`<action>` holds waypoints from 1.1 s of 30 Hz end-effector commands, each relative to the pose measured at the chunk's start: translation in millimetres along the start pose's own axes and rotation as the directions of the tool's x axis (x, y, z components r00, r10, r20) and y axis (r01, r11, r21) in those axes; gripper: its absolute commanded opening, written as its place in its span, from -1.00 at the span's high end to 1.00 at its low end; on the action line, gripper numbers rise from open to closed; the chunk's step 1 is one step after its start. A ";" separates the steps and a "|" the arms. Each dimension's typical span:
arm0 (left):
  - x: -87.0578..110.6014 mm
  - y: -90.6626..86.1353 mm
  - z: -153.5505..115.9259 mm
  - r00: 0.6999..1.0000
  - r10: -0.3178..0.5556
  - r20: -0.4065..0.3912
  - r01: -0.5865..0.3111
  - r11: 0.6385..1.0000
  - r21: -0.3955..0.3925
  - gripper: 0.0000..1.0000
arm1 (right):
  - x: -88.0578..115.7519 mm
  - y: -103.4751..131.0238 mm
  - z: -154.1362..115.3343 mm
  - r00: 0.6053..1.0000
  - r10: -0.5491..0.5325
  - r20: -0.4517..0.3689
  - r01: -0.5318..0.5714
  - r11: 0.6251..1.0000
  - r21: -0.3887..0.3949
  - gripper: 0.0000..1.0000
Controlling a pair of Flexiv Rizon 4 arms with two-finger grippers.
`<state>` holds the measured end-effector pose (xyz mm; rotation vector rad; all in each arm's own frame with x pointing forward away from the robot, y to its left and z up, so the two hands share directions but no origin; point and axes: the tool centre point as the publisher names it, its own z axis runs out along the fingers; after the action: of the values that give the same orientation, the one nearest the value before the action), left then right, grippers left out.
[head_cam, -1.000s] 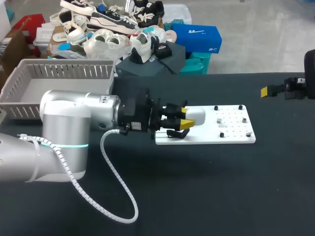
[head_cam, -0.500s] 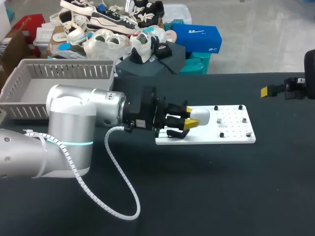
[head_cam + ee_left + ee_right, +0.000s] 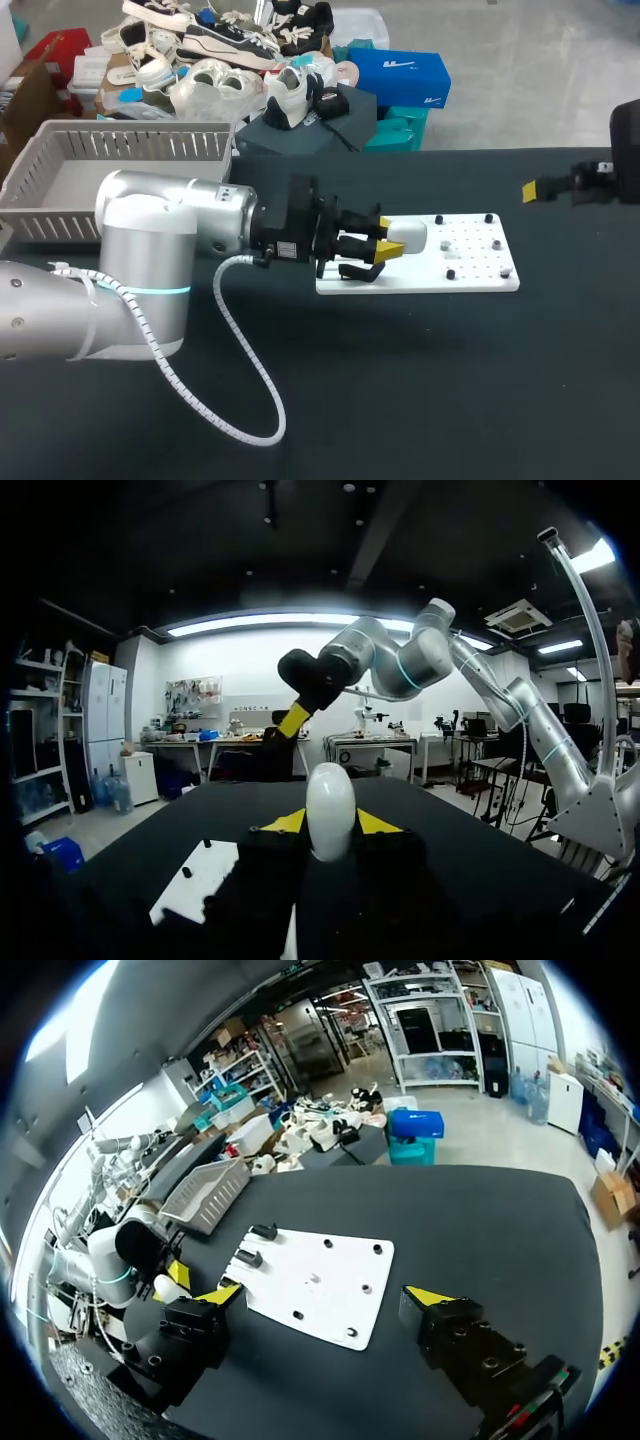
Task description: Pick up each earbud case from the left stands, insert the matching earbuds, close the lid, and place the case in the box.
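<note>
Earbud case in left gripper's hold, over the stand end of the board; right gripper moving slowly left, wide.

The white earbud case has its lid shut and sits between the yellow tips of the left gripper. Both fingers press its sides near its lower half, and its rounded end projects beyond the tips. The hold is on the body, not the lid seam; judged to leave the lid free for opening. The case lies over the left part of the white board, just beside the black stands. Whether it is clear of its stand cannot be told. The right gripper hangs well apart at the table's right edge, fingers spread wide and empty, judged getting ready to handle earbuds. The grey box stands at the far left, beyond the left arm.
</note>
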<state>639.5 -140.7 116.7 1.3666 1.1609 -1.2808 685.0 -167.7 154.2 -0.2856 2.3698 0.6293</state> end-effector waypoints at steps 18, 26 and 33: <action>5.5 9.0 3.8 0.998 0.047 0.037 -0.047 0.999 -0.004 1.00 | 19.2 78.8 5.2 0.982 -0.159 -0.100 0.151 0.985 -0.083 -1.00; 5.8 10.1 4.1 0.998 0.055 0.031 -0.055 0.998 -0.008 1.00 | 27.4 99.5 13.8 0.973 -0.190 -0.132 0.175 0.978 -0.118 -1.00; 5.8 10.1 4.1 0.998 0.055 0.031 -0.055 0.998 -0.008 1.00 | 38.3 119.3 17.7 0.963 -0.219 -0.159 0.199 0.971 -0.131 -1.00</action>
<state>648.0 -145.6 111.7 1.3600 1.1014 -1.2522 622.9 -62.7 160.9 -0.6432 2.4234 0.6534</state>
